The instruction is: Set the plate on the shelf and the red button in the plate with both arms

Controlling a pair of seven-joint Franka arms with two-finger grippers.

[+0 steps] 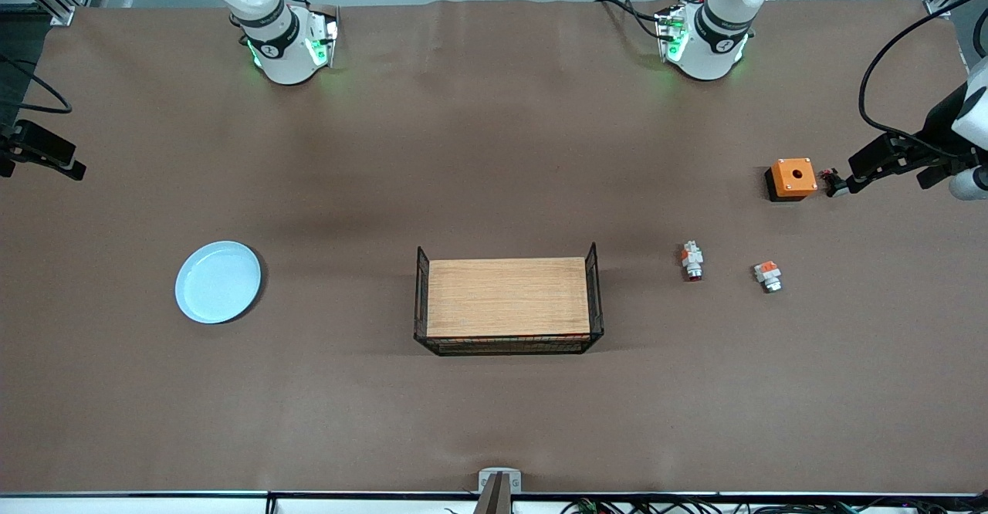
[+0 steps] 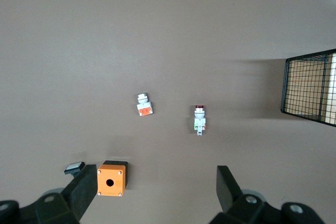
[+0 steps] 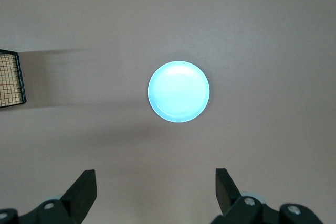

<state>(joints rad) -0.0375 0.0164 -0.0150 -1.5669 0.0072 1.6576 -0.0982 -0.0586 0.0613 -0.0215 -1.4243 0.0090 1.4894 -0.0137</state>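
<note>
Pale-blue plate (image 1: 218, 282) lies flat on the brown table (image 1: 494, 421) toward the right arm's end, well apart from the wooden-topped wire rack (image 1: 507, 307) at mid-table. Plate is bare.

Red button (image 1: 692, 260) lies on its side on the table toward the left arm's end, between the rack and a similar white-orange piece with a silver-grey tip (image 1: 768, 275). The two small pieces are near each other but apart. Orange square box with a hole (image 1: 793, 178) sits farther from the front camera than both, well in from the table's edge at the left arm's end.

Left gripper (image 2: 155, 192) hangs high over the table; jaws stand wide apart, nothing between them. Its wrist view looks down on the box, the button and the grey-tipped piece.

Right gripper (image 3: 155, 190) hangs high over the table with the plate below it; jaws wide apart, holding nothing. A corner of the rack shows at the edge of its wrist view.
</note>
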